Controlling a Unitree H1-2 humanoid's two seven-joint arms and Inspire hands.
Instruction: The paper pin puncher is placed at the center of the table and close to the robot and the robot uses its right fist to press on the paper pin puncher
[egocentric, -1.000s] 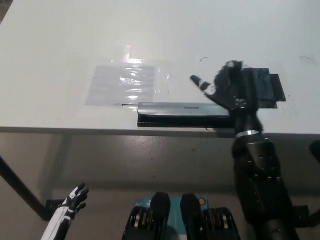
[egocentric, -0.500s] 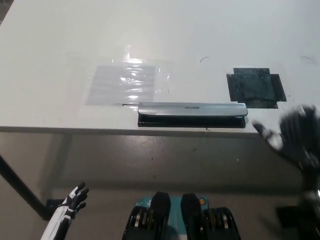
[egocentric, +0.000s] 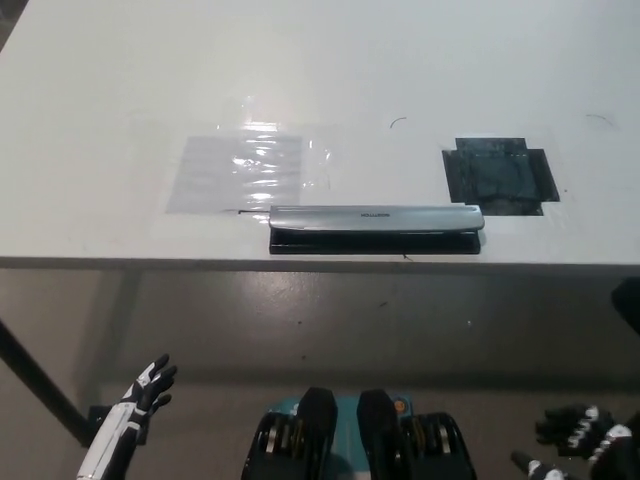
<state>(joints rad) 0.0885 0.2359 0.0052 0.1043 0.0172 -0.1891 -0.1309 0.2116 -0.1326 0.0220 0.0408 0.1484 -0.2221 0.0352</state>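
Observation:
The paper pin puncher (egocentric: 375, 228), a long silver bar on a black base, lies along the front edge of the white table (egocentric: 320, 70), near its middle. Nothing touches it. My black right hand (egocentric: 578, 440) hangs far below the table at the picture's bottom right, fingers spread, holding nothing. Low at the bottom left rests my white left hand (egocentric: 140, 395), fingers apart and empty.
A clear plastic sheet (egocentric: 238, 172) lies flat on the table just left of and behind the puncher. A dark square patch (egocentric: 499, 176) is stuck to the tabletop behind the puncher's right end. A black table leg (egocentric: 35, 385) runs down at the left.
My right hand has left the puncher's right end, swung off the table edge and dropped to the bottom right. The picture has shifted slightly; the puncher itself stays put.

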